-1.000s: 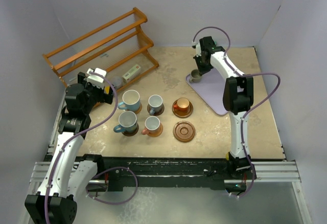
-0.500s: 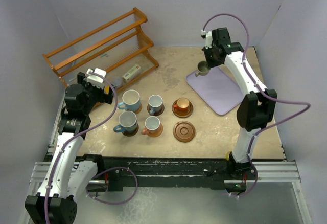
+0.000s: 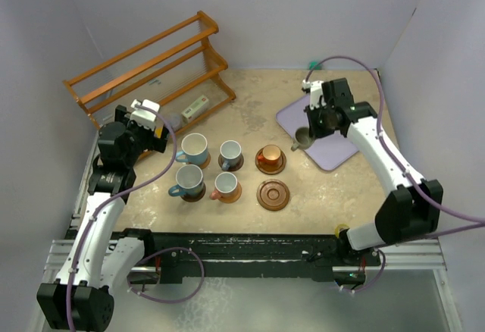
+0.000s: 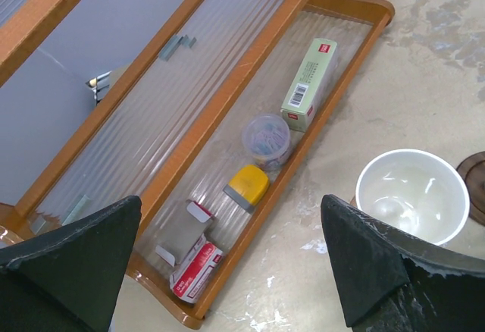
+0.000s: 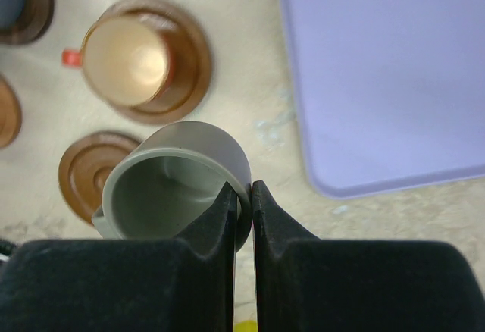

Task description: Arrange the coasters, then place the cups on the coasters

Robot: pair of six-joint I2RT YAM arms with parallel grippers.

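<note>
- Right wrist view: my right hand (image 5: 242, 195) is pinched shut on the thin rim of the olive cup (image 5: 178, 188), one black finger inside the wall and one outside.
- The cup is round-mouthed, with a matt grey-green glaze. It hangs upright in the air just left of my fingertips.
- Under the cup's left side lies the bare coaster (image 5: 87, 173), a reddish-brown wooden disc with ring grooves, partly hidden by the cup.
- Ahead and left of my fingers, the orange cup (image 5: 125, 57) sits on a dark, round wooden coaster. Its inside is pale and glossy, and a small red handle points left.
- Ahead and to the right is the tray (image 5: 386, 74), a flat, smooth lavender sheet with a rounded corner. It lies on the sandy, mottled table (image 5: 250, 131).
- My left hand (image 4: 231, 211) is spread wide and grips nothing. Its two black fingers are blunt wedges with scuffed edges.
- Between and beyond those fingers runs the rack (image 4: 227, 97), made of varnished orange wood rails with ribbed clear shelves.
- The rack's lowest shelf holds a green box (image 4: 309, 83), a clear tub (image 4: 266, 139) and a small yellow piece (image 4: 246, 184).
- Just beside my left hand's right finger stands a white-lined cup (image 4: 413, 195), round, glossy inside and empty.
- From the top camera, that cup and the pink cup (image 3: 225, 186) each sit on a coaster, well apart from my right hand.
</note>
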